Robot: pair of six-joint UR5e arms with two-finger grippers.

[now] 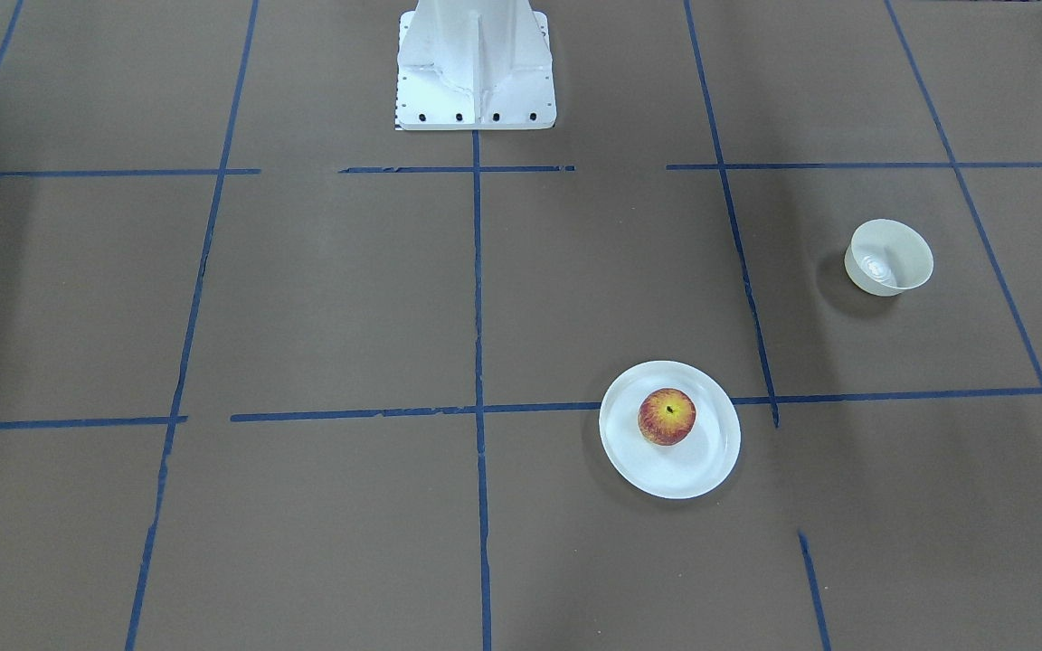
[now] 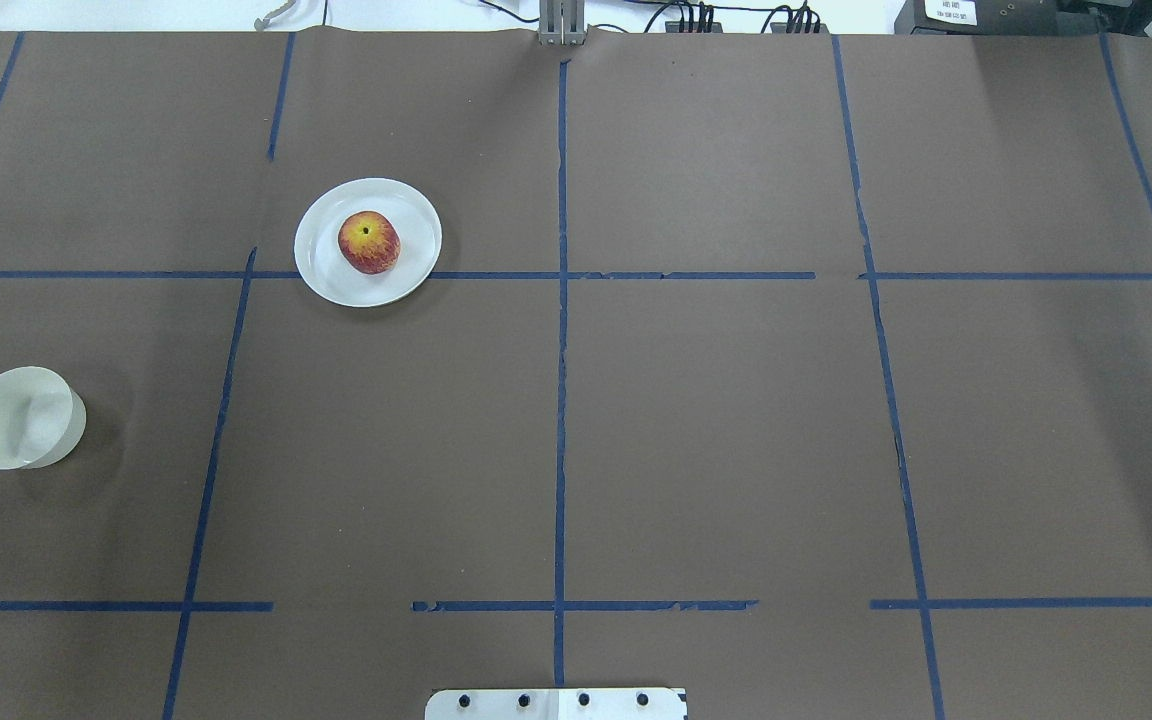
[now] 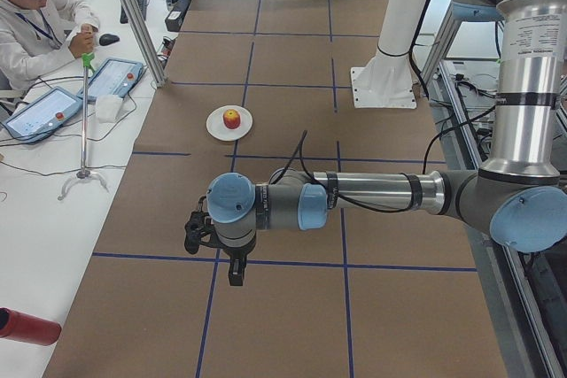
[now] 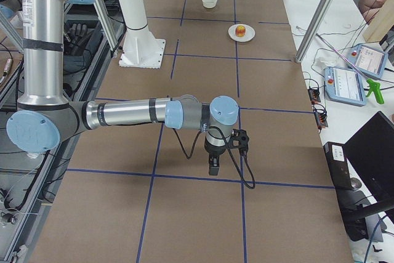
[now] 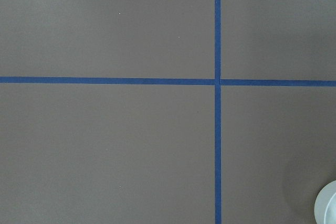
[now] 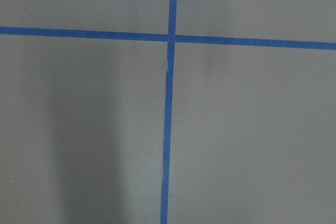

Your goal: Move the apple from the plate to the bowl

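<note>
Left gripper (image 3: 236, 279) is hanging fingers-down above the brown papered table (image 2: 716, 450), high over a blue tape line (image 5: 217, 129). It is showing only in the left side view, so I cannot tell whether its jaws are parted or closed. Its wrist camera is looking straight down on a tape crossing, catching just a sliver of the bowl (image 5: 328, 206) at the lower right corner of that view.

Right gripper (image 4: 213, 168) is likewise pointing down over the table near a tape line. It is appearing only in the right side view, so I cannot tell the set of its jaws either.

The apple (image 2: 368, 242) is sitting stem dimple up on the white plate (image 2: 321, 270), near the plate's middle. Plate and apple are lying well beyond the left gripper along the table, and far down the table from the right gripper, on the robot's left half.

The white bowl (image 2: 21, 418) is standing upright, holding nothing, well apart from the plate and nearer the left gripper's end of the table. From the right gripper it is lying farther off than the plate.
</note>
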